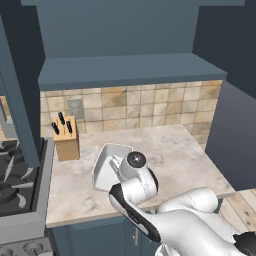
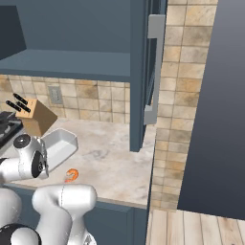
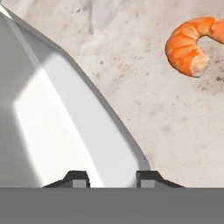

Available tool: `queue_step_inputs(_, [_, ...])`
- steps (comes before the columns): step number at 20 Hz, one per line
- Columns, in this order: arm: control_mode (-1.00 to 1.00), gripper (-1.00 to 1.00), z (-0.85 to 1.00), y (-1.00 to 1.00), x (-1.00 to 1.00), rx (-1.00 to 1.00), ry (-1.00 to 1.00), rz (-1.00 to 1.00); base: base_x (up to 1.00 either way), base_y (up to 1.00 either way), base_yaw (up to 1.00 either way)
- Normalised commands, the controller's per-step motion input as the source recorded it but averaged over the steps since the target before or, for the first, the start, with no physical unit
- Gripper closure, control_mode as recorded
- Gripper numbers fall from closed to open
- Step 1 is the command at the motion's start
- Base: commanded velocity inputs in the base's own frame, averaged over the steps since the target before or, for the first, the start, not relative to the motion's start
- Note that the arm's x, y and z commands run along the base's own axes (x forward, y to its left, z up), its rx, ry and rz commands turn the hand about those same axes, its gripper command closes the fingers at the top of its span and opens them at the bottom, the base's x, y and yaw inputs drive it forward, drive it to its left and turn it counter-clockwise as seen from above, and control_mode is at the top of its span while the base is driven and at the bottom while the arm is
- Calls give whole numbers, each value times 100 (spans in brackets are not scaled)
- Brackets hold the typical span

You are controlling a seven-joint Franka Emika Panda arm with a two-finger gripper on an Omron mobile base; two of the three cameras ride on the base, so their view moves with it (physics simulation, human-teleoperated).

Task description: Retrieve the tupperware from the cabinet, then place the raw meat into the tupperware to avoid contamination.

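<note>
One stage is done: the tupperware [image 2: 60, 143] rests on the counter [image 1: 170, 150], apparently with the gripper [image 3: 111, 178] clamped on its wall. Remaining: load the shrimp [image 2: 71, 175] lying just beside it.

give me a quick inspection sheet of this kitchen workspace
surface: marble-look counter, beige tile backsplash behind it
tupperware: white container out of the cabinet, flat on the counter beside the knife block, nothing inside that can be seen
raw meat: orange shrimp lying on the counter near the front edge, outside the tupperware
cabinet: tall door standing open, silver bar handle
clutter: knife block at the back left, wall outlet above it
pincer: pincer closed on the tupperware's wall, one fingertip on each side
cables: nothing seen
surroundings: stove left of the counter, wood floor to the right
</note>
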Motion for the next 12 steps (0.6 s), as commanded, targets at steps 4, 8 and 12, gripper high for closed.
queue_step_inputs(4, [-100, 100, -12, 14, 25, 0, 1, 0, 0, 0, 0])
queue_step_inputs(8, [-100, -100, -14, 15, 26, 0, 1, 0, 0, 0, 0])
queue_step_inputs(12, [-100, -100, -11, 9, 19, 0, 0, 0, 0, 0, 0])
